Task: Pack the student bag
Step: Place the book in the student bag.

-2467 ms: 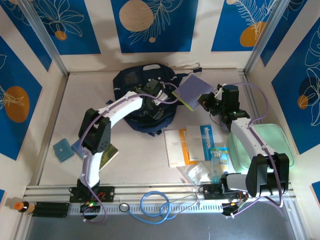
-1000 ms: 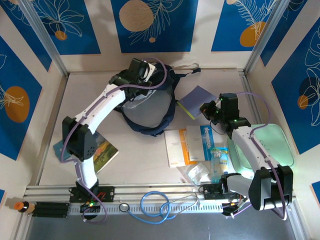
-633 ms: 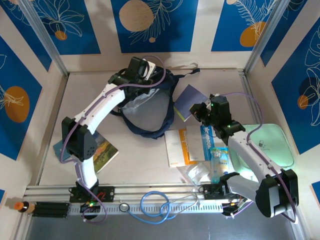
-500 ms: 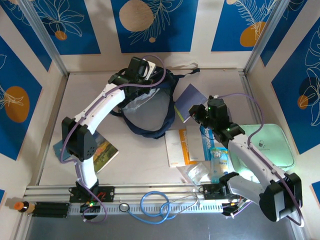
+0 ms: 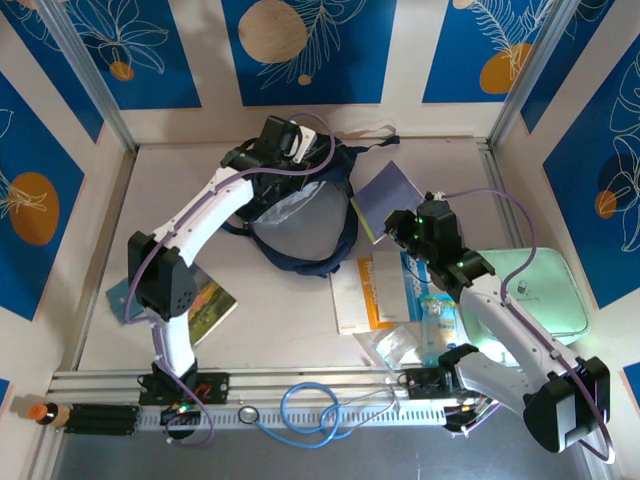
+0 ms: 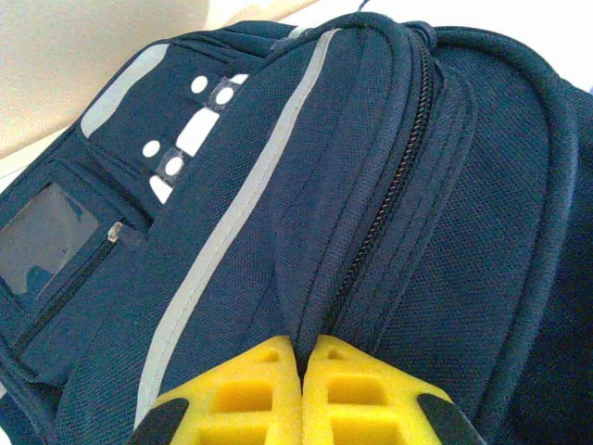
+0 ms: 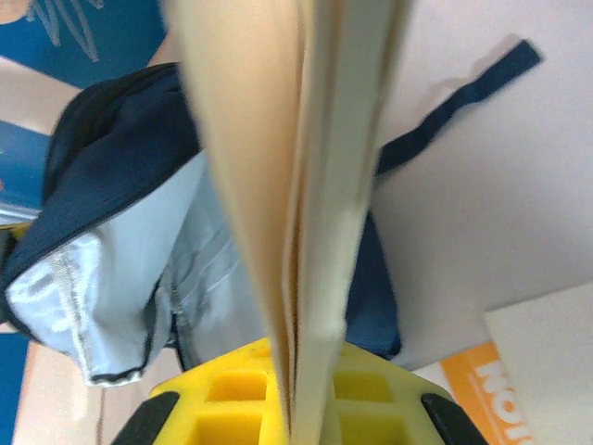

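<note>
Navy student bag (image 6: 278, 185) in left tool (image 6: 303, 347)

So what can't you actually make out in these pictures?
Bottom of the student bag: top external view, hidden by its sagging rim and the left arm.
Cover of the notebook: right wrist view, edge-on and blurred, clamped in the right end effector.
Which bit of bag the left end effector pinches: left wrist view, its shut fingers cover it.
</note>
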`<state>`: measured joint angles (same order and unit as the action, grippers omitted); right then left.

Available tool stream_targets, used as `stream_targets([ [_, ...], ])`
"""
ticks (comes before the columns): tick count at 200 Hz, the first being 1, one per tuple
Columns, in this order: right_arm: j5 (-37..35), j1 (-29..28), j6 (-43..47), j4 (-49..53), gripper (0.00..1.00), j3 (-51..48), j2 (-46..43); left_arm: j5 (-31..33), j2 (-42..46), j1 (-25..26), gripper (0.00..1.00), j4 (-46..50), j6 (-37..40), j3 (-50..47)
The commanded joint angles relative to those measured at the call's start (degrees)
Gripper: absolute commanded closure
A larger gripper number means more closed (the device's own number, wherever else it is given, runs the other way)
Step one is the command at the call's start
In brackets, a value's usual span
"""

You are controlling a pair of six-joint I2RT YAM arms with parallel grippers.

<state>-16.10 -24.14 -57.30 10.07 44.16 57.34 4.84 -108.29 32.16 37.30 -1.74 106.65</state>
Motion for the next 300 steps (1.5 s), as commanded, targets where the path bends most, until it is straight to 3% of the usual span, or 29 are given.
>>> stream_targets([
  [1,6.2,-1.2,-0.9,-11.4,1.0,-1.5,1.7,-1.6,0.7,0.4,1.0,-4.3,-1.8,3.9],
  [50,14.2,-2.0,-9.3,-24.9,1.0,-0.3,14.1,-3.1,2.2,0.4,1.0,-5.2,-4.0,4.4],
  [123,12.4,-4.6,-14.4,-36.7,1.0,7.2,30.6,-4.8,3.0,0.4,1.0,-4.1,-5.9,6.8],
  [246,5.0,-8.7,-24.5,-39.4,1.0,23.3,56.7,-7.6,1.3,-0.2,1.0,-4.4,-9.9,9.1],
  [300,9.9,-8.1,-25.7,-40.7,0.95,30.4,63.7,-7.8,1.0,-1.4,1.0,-3.6,-12.2,8.5],
])
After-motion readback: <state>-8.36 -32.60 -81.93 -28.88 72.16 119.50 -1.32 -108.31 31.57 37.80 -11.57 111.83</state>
